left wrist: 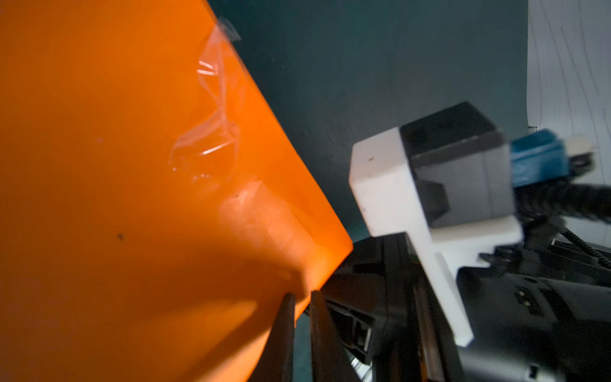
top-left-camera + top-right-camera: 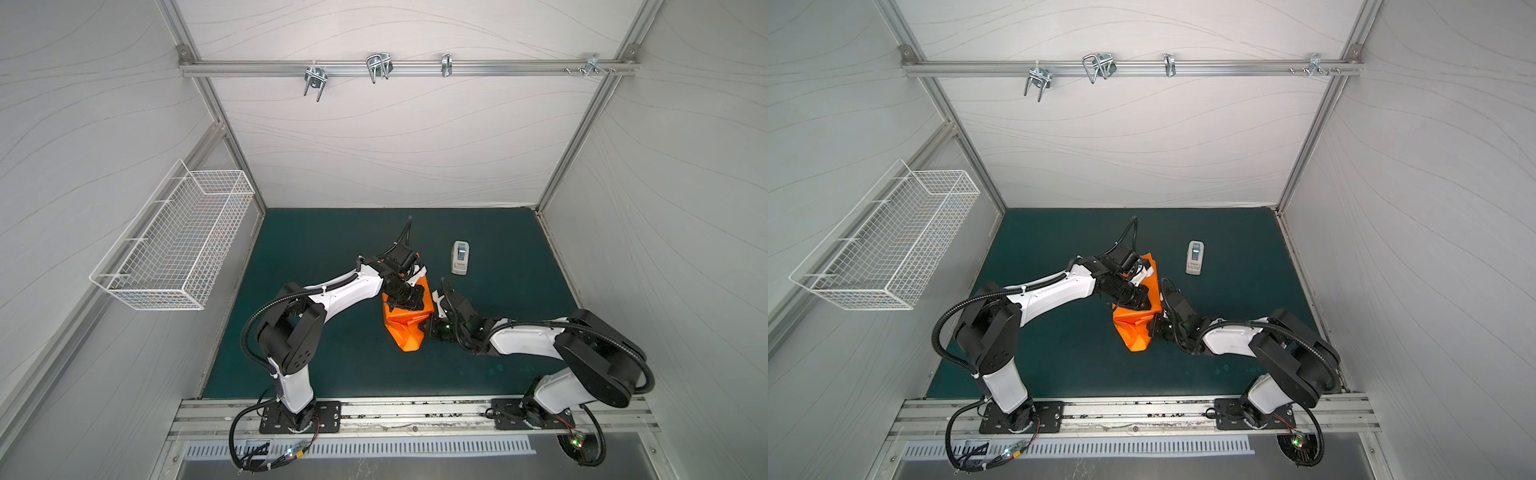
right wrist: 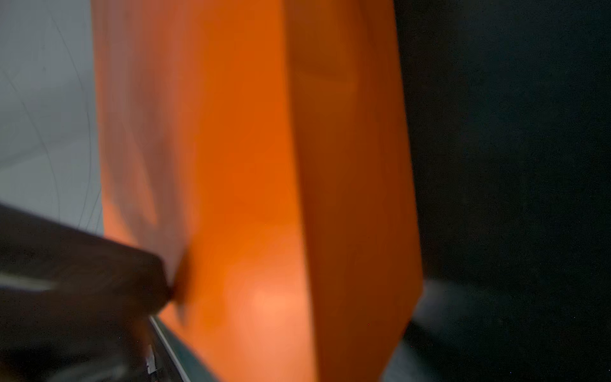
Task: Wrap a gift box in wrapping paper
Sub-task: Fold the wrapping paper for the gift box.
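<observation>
While both arms meet over the green surface (image 2: 311, 249), stock stands as follows.

Item: wrapping paper (image 2: 405, 328), orange, creased into a bundle, centre of frame in both top views (image 2: 1133, 332); a strip of clear tape (image 1: 211, 132) is stuck near one edge.

Item: gift box, hidden, no face showing.

Item: left pincer (image 1: 301, 297), lower centre of the left wrist view, fingers nearly together with the paper's edge between them, gripping it.

Item: right pincer (image 3: 177, 291), lower left of the right wrist view, blurred, its tip against the paper at the bundle's right side.

Item: tape dispenser (image 2: 460, 257), white-grey, upper right of the bundle, apart from it.

Item: wire basket (image 2: 174, 237), white, on the left wall.
</observation>
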Controlling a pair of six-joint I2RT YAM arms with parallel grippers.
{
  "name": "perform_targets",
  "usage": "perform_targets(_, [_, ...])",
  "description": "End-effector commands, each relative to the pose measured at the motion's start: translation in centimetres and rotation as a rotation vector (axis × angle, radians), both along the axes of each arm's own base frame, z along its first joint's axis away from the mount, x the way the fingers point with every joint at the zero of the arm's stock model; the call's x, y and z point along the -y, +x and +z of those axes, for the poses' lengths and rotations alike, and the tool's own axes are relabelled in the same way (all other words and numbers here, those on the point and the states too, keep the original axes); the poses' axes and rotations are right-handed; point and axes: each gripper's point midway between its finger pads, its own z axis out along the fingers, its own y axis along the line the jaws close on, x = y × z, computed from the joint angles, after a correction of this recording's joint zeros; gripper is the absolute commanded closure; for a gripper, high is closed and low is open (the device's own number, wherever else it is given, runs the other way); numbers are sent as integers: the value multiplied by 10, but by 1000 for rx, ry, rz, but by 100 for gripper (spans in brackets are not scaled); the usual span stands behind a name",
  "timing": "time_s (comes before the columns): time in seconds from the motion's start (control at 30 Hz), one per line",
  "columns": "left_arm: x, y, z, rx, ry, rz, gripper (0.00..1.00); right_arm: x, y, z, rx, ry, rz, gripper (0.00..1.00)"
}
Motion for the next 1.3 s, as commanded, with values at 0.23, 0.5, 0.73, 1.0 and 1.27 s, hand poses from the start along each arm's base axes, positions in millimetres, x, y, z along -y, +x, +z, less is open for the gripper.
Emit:
perform_targets(0.23, [-14, -15, -37, -75, 100, 0, 86, 0, 0, -14, -23, 0, -59, 92])
perform_targets(0.5, [-14, -14, -38, -74, 100, 0, 86, -5, 7, 14, 39, 26, -59, 92])
perform_targets(0.73, [-13, -14, -38, -77, 99, 2, 86, -16, 16, 26, 58, 47, -63, 93])
perform_targets(1.0, [-14, -15, -39, -78, 99, 1, 86, -20, 22, 22, 47, 35, -77, 95])
perform_targets(1.27, [-14, -16, -41, -80, 98, 2, 86, -20, 23, 13, 51, 15, -67, 95])
